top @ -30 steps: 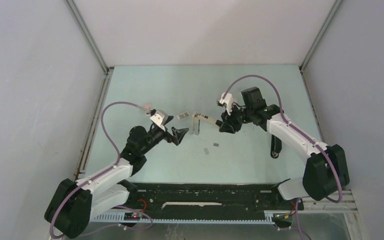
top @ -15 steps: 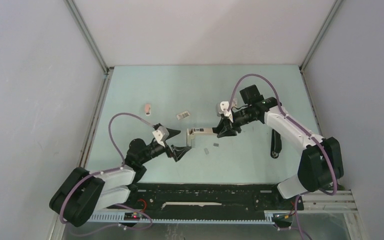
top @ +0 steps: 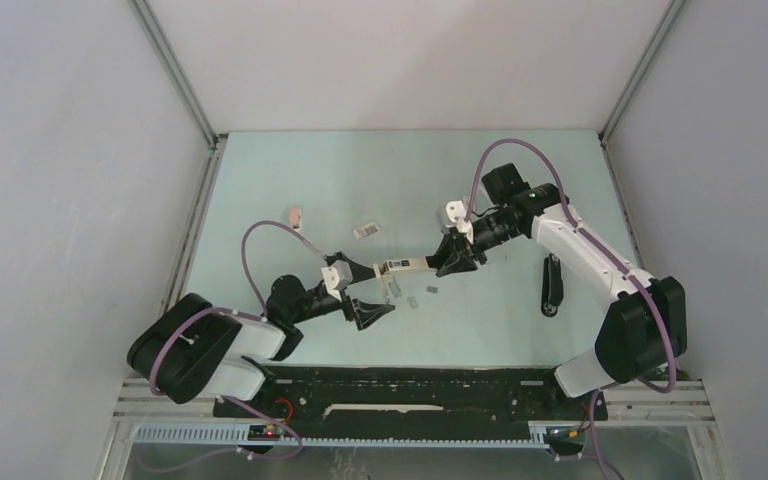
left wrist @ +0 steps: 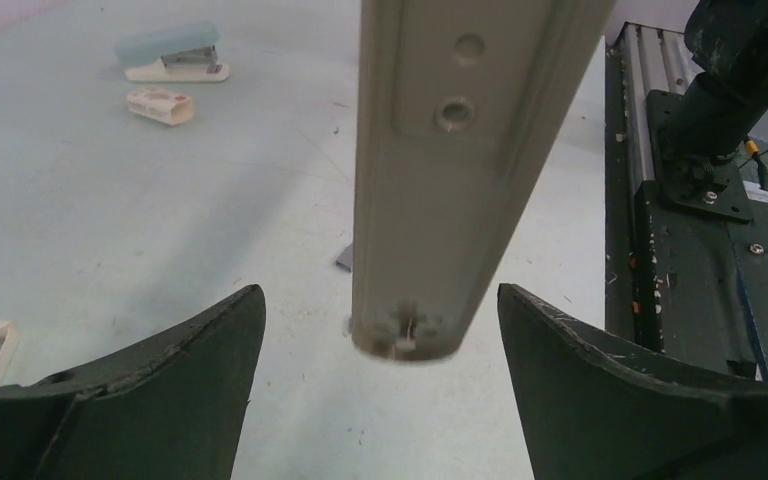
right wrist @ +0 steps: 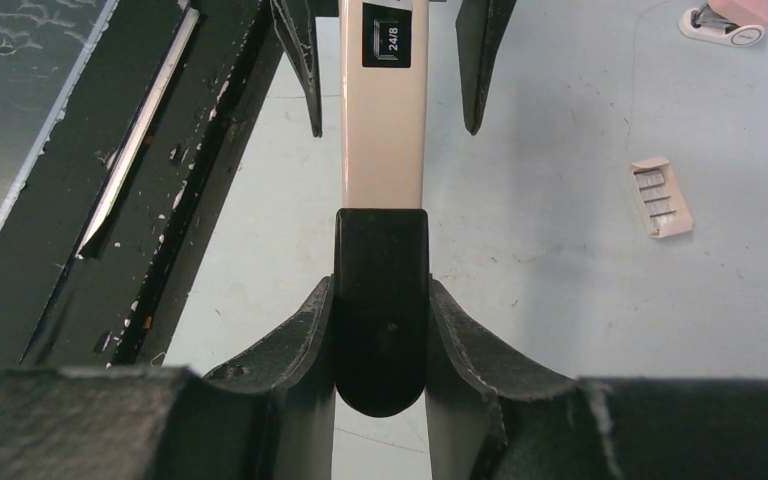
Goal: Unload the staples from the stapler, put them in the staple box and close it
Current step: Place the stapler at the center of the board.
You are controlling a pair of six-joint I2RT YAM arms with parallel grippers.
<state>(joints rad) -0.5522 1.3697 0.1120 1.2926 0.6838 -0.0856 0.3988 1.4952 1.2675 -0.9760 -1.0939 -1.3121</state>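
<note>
Right claw [top: 452, 265]: closed narrow on the black rear end of the beige stapler [top: 410, 266], holding it off the table [top: 290, 170].
Left claw [top: 382, 290]: wide, one finger on each side of the stapler's free end, touching neither.
Axis: the stapler's length ran straight from right claw to left claw; the left was nearer the free end.
Staples [top: 430, 290]: short strips lay on the table just beside the stapler, toward the bases; any inside were hidden.
Look: thin, dull grey, tiny.

Lab cell: plain walls [top: 60, 200], aluminium framing [top: 176, 75]
</note>
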